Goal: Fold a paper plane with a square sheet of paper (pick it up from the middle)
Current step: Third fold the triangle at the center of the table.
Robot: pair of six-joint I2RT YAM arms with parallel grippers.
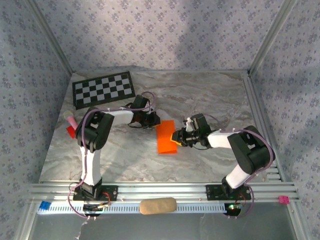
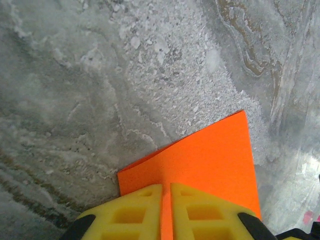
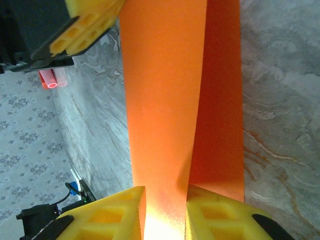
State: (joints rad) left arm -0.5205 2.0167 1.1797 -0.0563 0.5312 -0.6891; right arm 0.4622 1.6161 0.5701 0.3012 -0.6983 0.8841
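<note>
One square sheet of paper [image 1: 166,139], bright orange, at table [image 1: 210,90] centre.
Folded lengthwise, one flap raised; left gripper [image 2: 166,187] slightly open at it; right gripper [image 3: 165,192] jaws partly apart around it, grip unclear.

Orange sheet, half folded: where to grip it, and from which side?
Grip the orange sheet at an end edge, coming in edge-on, level with its plane. It is thin and doubled over, so only edges give a bite. The left pincer is slightly open at one end; the right pincer straddles the middle of the right long side.
</note>
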